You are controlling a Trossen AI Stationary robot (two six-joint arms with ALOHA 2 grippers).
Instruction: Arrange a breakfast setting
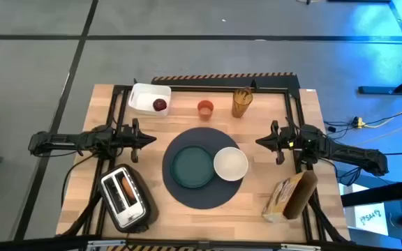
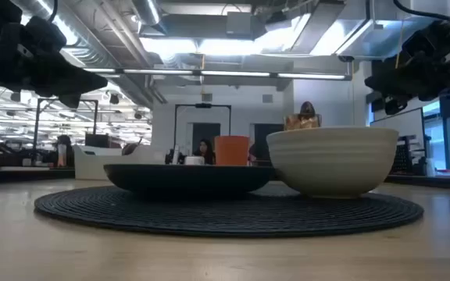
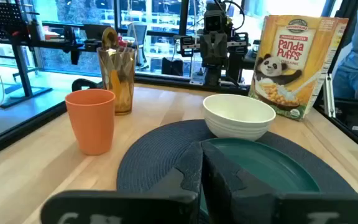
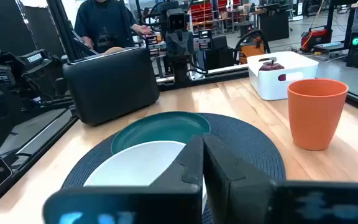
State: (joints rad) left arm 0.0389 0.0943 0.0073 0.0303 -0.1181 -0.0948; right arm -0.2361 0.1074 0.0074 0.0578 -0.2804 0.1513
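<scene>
While the teal plate (image 1: 191, 167) and white bowl (image 1: 230, 164) already sit on the round dark-grey mat (image 1: 202, 189), centring the setting, both hands, left (image 1: 139, 139) and right (image 1: 268, 141), hover beside it, closed and empty.

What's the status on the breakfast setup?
Left hand and right hand shut, empty, flanking mat. Plate and bowl placed. Cup not yet.

Bare desk (image 1: 257, 139) between mat (image 1: 204, 197) and each arm's side. Behind the mat: white bin (image 1: 145, 97), orange cup (image 1: 205, 108), utensil glass (image 1: 241, 102) in a row. Front corners blocked by toaster (image 1: 125, 197) and cereal box (image 1: 289, 196).
</scene>
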